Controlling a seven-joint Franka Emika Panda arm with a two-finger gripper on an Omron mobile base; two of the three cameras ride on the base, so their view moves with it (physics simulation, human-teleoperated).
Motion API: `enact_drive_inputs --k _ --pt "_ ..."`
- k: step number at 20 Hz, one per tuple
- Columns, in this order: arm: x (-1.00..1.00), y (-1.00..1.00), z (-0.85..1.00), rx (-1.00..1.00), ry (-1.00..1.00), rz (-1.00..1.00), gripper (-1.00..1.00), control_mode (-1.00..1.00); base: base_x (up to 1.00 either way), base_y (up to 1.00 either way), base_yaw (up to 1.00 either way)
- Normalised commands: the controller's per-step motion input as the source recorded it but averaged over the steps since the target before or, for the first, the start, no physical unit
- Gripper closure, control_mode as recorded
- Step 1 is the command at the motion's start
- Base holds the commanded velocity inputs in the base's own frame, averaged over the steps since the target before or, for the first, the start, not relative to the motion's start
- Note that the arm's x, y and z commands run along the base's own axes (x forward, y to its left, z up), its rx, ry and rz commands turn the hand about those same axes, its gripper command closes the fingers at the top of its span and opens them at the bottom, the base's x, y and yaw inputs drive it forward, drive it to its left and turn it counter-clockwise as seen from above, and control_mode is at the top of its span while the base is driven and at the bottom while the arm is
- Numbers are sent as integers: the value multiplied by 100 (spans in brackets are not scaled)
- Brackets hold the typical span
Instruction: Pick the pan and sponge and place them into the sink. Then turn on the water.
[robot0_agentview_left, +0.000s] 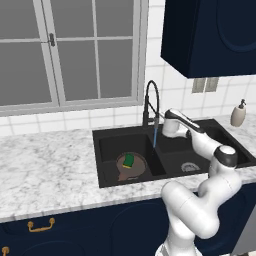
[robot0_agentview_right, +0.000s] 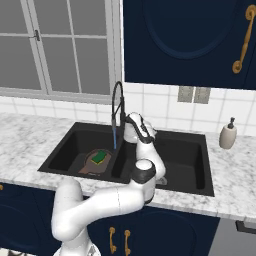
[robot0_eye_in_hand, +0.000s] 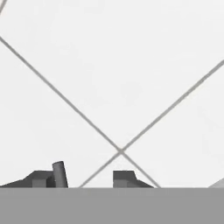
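Water runs from the black tap into the sink, where the pan lies in the left basin with the sponge on it. The gripper, jaws wide open with the tap's thin lever between them, faces wall tiles beside the tap; the task appears complete.
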Motion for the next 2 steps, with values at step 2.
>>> enact_drive_inputs --k 2 --pt "0 -100 -41 23 0 1 100 -100 0 0 0"
